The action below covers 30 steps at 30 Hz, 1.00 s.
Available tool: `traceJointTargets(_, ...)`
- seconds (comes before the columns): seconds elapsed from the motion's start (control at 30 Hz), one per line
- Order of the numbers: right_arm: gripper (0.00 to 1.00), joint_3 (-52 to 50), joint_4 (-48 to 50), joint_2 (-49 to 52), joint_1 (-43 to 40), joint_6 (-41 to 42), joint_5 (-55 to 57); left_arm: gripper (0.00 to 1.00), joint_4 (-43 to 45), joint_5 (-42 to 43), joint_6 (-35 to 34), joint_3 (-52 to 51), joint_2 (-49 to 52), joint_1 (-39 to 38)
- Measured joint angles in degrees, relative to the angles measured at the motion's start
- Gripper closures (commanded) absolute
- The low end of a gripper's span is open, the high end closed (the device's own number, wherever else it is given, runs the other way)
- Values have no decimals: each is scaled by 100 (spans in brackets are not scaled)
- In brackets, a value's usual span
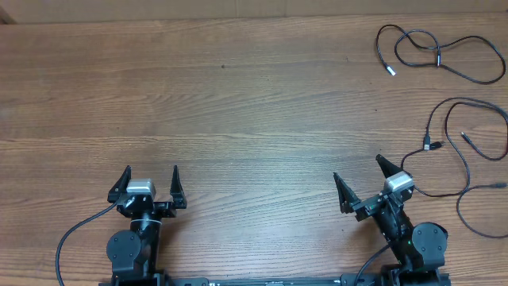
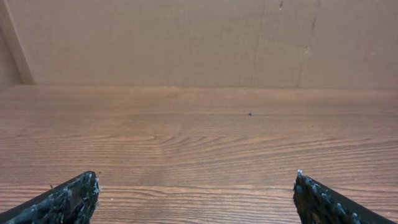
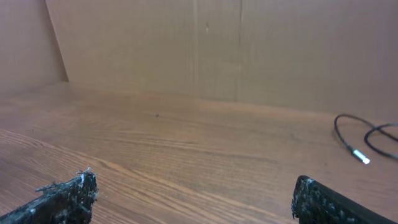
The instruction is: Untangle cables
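**Both pincers spread wide, cables lying loose at right**

From my remote station, the left gripper stands fully open above the wooden table, holding nothing. The right gripper, angled toward the far left, is equally spread and empty. The cables lie at right. The far loop stretches left to right, silver plug at its left end. Another sprawls near-to-far along the right edge.

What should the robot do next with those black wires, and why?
Probably move the right gripper forward and to its right, toward the nearest cables. Both grippers stand open and empty, and the cables all lie on the right side of the table, far from the left gripper.
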Motion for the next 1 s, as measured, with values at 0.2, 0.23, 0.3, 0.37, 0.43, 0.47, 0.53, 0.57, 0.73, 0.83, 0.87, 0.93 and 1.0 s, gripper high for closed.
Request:
traceJointTargets(0.2,0,0,0,-122,0,-343,37,0,0,0,-2,0,0,0)
traceJointTargets(0.23,0,0,0,-122,0,-385,57,1,0,0,-2,0,2,0)
traceJointTargets(0.3,0,0,-2,-122,2,-428,129,0,0,0,0,0,0,0)
traceJointTargets(0.37,0,0,0,-122,0,-446,197,0,0,0,-2,0,0,0)
traceJointTargets(0.43,0,0,-2,-122,0,-393,341,0,0,0,0,0,0,0)
traceJointTargets(0.47,0,0,-22,-122,0,-337,435,0,0,0,0,0,2,0)
traceJointTargets(0.53,0,0,-76,-122,0,-192,632,0,0,0,0,0,0,0)
traceJointTargets(0.57,0,0,-83,-122,0,-105,758,0,0,0,0,0,0,0)
traceJointTargets(0.73,0,0,-83,-122,0,9,929,0,0,0,0,0,0,0)
traceJointTargets(0.83,0,0,-85,-122,0,50,957,1,0,0,0,0,2,0)
traceJointTargets(0.87,0,0,-81,-122,0,55,957,0,0,0,0,0,0,0)
traceJointTargets(0.93,0,0,-85,-122,0,70,957,0,0,0,-2,0,0,0)
traceJointTargets(1.0,0,0,-83,-122,0,72,957,0,0,0,0,0,0,0)
